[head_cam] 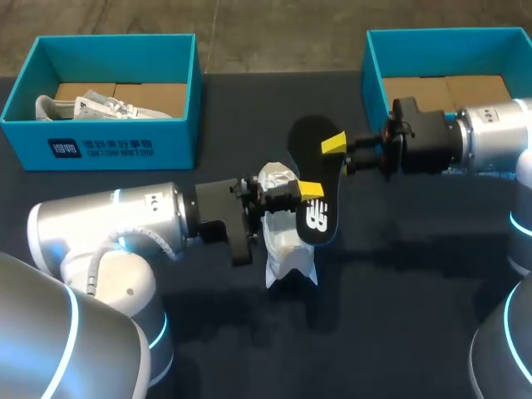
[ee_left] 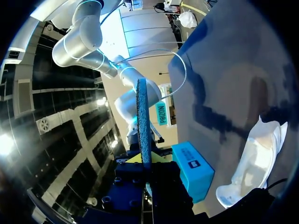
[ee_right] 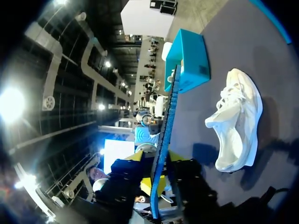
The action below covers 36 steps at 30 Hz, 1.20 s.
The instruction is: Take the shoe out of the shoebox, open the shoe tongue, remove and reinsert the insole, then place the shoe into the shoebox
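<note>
A black insole point(head_cam: 314, 179) hangs in the air over the table's middle, held by my left gripper only. My left gripper point(head_cam: 309, 191) is shut on its lower end; the left wrist view shows the insole point(ee_left: 142, 121) edge-on, rising from my left gripper point(ee_left: 145, 161). My right gripper point(head_cam: 334, 145) is closing on the upper part, and its wrist view shows the insole point(ee_right: 168, 112) between the still open fingers of my right gripper point(ee_right: 159, 161). The white shoe point(head_cam: 287, 241) point(ee_left: 257, 163) point(ee_right: 236, 121) lies on the dark table just under the insole, beside the left gripper.
A teal shoebox point(head_cam: 100, 145) at the back left holds another white shoe point(head_cam: 83, 106). A second teal shoebox point(head_cam: 374, 75) stands at the back right, close behind my right arm.
</note>
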Motion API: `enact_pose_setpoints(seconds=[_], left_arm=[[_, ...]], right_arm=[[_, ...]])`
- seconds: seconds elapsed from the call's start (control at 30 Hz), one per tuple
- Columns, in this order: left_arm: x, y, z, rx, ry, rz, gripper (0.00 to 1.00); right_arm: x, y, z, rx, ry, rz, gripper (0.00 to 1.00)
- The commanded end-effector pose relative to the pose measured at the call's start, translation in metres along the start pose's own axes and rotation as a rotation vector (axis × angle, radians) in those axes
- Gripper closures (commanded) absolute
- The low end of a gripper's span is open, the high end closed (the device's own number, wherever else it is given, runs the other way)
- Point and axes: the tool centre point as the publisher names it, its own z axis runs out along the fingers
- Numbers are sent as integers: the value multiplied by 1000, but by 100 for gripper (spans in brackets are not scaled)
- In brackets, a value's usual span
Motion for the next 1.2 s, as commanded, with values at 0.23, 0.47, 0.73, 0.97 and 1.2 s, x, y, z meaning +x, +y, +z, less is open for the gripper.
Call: enact_pose_setpoints(seconds=[0.23,0.47,0.73,0.97,1.2], left_arm=[[2,1,-1,-6,26,-18,62],[3,2,-8,13,75,-52,0],[3,11,-35,52,312,-123,0],[-8,21,-50,78,493,-156,0],[-25,36,-59,120,708,-177,0]], right_arm=[[-2,2,2,-5,-6,1,100],[-6,4,-3,-4,-8,1,100],[-16,4,-9,1,-18,25,100],[-21,4,-9,12,-19,35,100],[-27,6,-4,35,-34,52,100]])
